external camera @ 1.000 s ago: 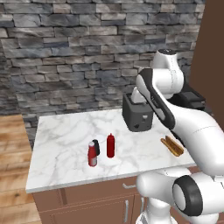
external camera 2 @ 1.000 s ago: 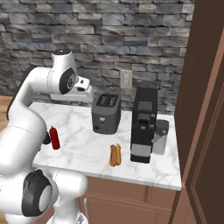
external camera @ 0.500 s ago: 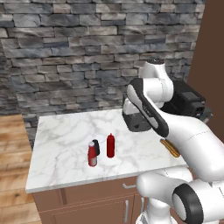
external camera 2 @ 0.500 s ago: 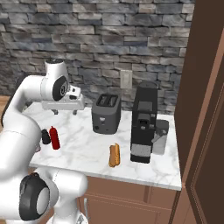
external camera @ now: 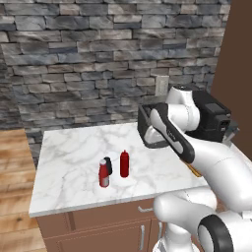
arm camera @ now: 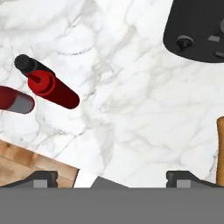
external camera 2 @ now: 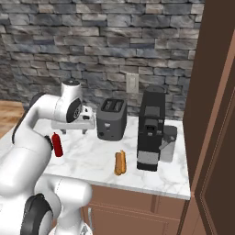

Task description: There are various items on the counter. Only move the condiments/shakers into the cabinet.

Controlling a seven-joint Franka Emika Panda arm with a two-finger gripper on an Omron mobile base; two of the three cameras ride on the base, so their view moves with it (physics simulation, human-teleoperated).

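Marble worktop (external camera: 74,152) is carrying all the items, none in the cabinet (external camera 2: 215,114), whose brown wooden side is rising past the worktop's right end.

Three condiments are standing together near the front edge, left of the worktop's middle. Dark red squeeze bottle (external camera: 124,164) is upright with its nozzle up. Red bottle with pale label (external camera: 103,173) is just beside it toward the left end and a bit nearer the front edge. Short black shaker (external camera: 108,165) is sitting right behind the labelled bottle, with a gap of bare marble between them. In the hand view the same trio is showing from above: squeeze bottle (arm camera: 52,89), black shaker (arm camera: 26,64) at its top end, labelled bottle (arm camera: 15,99) at the frame's left edge.

Dark grey toaster (external camera 2: 111,118) is sitting at the back edge, right of middle. Black coffee machine (external camera 2: 151,128) is standing toward the right end, just beside the toaster. Hot dog in a bun (external camera 2: 120,162) is lying near the front edge, in front of the gap between toaster and coffee machine.

Pincer (external camera 2: 73,129) is hanging above the worktop just left of the toaster, pointing down, jaws spread wide, gripping nothing. In the hand view the pincer (arm camera: 111,177) is showing two dark fingertips (arm camera: 41,178) far apart, with bare marble between them, well apart from the condiments.
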